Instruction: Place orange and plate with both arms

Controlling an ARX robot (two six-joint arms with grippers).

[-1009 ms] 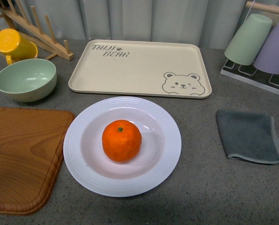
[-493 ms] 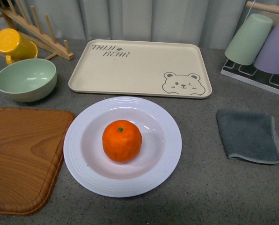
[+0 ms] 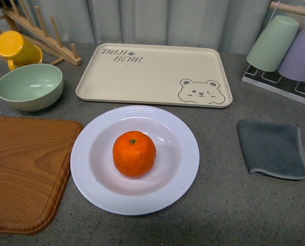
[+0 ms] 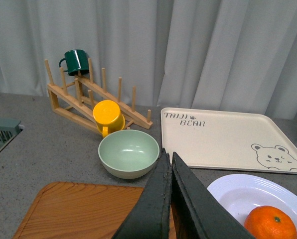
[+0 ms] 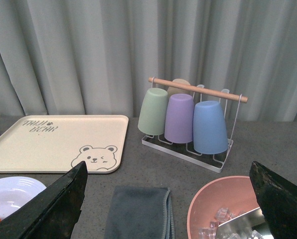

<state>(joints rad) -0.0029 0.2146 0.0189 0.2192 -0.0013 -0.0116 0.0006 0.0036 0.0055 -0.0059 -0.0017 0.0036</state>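
Note:
The orange (image 3: 134,154) sits in the middle of the white ribbed plate (image 3: 180,179) on the grey counter, just in front of the beige bear tray. Neither arm shows in the front view. From the left wrist view, my left gripper (image 4: 169,158) is shut with nothing in it, hovering over the wooden board; the plate (image 4: 238,191) and orange (image 4: 270,223) lie to its side. My right gripper (image 5: 168,172) stands wide open and empty above the grey cloth (image 5: 138,211), with the plate's edge (image 5: 11,191) at the frame's lower left.
Beige bear tray (image 3: 152,74) behind the plate. Wooden board (image 3: 24,171) at left, pale green bowl (image 3: 29,87), yellow cup (image 3: 12,46) on a wooden rack. Grey cloth (image 3: 273,148) at right, cup rack (image 3: 283,48) behind it. Pink bowl (image 5: 223,206) with ice near the right gripper.
Nothing has moved among the objects; the whole front view shifts a pixel or two to the right.

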